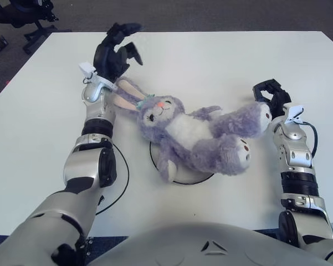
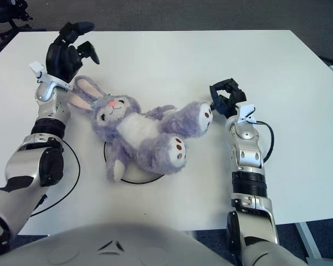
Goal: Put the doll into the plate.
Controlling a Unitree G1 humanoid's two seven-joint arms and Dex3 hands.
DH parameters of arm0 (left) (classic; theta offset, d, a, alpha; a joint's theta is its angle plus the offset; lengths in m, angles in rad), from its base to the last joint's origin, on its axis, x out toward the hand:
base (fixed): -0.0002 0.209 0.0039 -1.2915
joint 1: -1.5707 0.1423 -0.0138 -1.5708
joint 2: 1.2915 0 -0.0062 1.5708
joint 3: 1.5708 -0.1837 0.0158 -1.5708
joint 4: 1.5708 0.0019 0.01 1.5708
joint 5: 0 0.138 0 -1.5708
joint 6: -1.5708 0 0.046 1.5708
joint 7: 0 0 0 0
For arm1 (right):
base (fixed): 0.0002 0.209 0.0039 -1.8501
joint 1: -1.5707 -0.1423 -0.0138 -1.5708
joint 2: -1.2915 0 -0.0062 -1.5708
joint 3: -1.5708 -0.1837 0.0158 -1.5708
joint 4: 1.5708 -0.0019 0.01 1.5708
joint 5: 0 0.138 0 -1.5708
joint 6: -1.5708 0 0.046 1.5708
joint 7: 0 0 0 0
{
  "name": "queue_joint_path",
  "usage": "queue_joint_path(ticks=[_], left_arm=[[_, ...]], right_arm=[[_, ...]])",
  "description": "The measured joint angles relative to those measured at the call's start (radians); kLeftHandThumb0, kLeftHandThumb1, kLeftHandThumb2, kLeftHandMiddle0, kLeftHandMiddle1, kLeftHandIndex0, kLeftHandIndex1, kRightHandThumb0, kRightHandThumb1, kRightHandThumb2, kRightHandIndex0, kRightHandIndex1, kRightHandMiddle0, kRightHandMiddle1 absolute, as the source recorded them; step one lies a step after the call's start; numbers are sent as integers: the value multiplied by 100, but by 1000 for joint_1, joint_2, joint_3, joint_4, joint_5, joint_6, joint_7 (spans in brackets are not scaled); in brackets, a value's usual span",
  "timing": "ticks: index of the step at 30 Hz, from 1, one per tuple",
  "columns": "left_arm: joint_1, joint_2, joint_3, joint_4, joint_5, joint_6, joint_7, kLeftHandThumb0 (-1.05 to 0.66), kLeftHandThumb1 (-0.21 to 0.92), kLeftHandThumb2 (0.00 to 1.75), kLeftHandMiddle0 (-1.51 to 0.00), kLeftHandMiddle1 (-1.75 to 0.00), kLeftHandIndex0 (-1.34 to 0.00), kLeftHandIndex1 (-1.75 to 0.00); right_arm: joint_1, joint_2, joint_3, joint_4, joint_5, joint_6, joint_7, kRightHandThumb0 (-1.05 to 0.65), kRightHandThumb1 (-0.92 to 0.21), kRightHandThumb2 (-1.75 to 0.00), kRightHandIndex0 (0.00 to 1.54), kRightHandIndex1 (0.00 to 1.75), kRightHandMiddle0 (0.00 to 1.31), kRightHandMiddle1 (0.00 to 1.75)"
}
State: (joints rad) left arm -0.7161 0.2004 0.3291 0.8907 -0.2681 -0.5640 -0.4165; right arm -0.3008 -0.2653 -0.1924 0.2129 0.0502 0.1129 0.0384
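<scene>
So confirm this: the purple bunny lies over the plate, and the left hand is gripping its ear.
Not quite. The purple bunny does lie over the plate, but the left hand is raised above the ear with fingers spread, holding nothing. The left eye view shows it.

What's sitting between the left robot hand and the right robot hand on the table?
The purple doll lies between the left robot hand and right robot hand, over the plate. Both eye views show it.
</scene>
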Motion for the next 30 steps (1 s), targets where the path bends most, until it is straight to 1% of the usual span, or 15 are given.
queue_joint_path(ticks=[2, 7, 13, 20, 30], left_arm=[[9, 0, 1, -10, 1, 8, 26, -35, 92, 51, -85, -175, -21, -171], [25, 2, 7, -55, 1, 56, 96, -35, 92, 50, -85, -175, -21, -173], [50, 13, 14, -103, 0, 94, 137, -35, 92, 50, -84, -175, -21, -173], [73, 47, 43, -106, -6, 127, 162, -35, 92, 50, -85, -175, -22, -173], [87, 104, 55, -106, 12, 168, 250, -35, 92, 50, -85, -175, -22, -173]], right_arm=[[-14, 0, 5, 16, 0, -7, 10, -36, -92, -42, 76, 173, 31, 165], [-42, -1, 23, 52, -2, -28, 35, -36, -92, -41, 78, 172, 32, 164], [-62, -1, 31, 94, -3, -50, 57, -36, -92, -39, 79, 171, 34, 162], [-94, -2, 37, 148, -3, -77, 79, -36, -92, -39, 80, 171, 34, 161], [-133, -8, 43, 224, -3, -129, 114, -36, -92, -38, 81, 172, 35, 161]])
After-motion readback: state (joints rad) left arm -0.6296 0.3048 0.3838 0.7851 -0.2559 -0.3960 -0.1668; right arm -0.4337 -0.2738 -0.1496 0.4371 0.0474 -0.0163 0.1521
